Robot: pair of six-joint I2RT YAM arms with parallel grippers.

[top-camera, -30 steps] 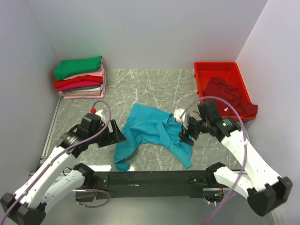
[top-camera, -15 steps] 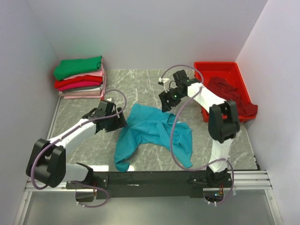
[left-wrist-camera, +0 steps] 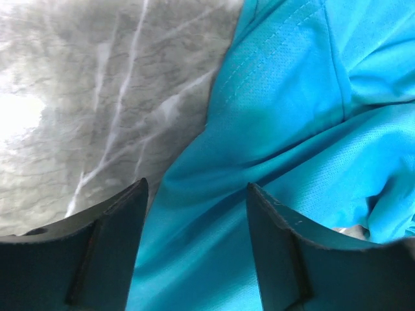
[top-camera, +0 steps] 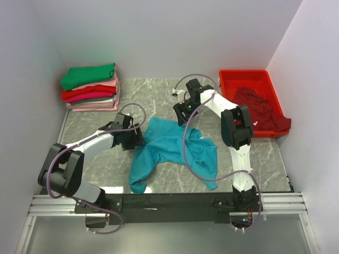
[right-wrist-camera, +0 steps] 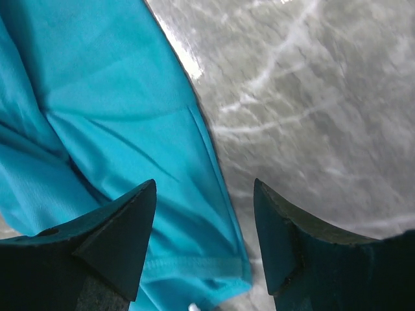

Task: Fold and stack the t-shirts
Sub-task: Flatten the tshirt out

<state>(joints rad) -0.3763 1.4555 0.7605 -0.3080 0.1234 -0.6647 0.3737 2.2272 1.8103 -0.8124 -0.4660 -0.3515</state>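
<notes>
Teal shirt: the teal shirt (top-camera: 175, 151) lay crumpled and unfolded in the middle of the desk (top-camera: 153, 92), one tail trailing towards the near edge on the left.
Its lie: bunched, with no clean long axis. The widest spread ran from the far middle down to the near right.
Left jaws: apart and low at the shirt's left edge. In the wrist view that edge ran up between them, with cloth to the right and bare desk to the left.
Right jaws: apart at the far right edge, where a stitched hem passed between them. Cloth lay to one side and stone to the other.
Nearer arm: I'd call it even, each at its own side.
What the next move turns on: both jaws straddled an edge, so I'd guess a pinch on each side.
Other shirts: the folded stack (top-camera: 90, 90) sat far left. A maroon shirt (top-camera: 262, 111) hung over the red tray (top-camera: 228, 74).
Writing: none I could read.
</notes>
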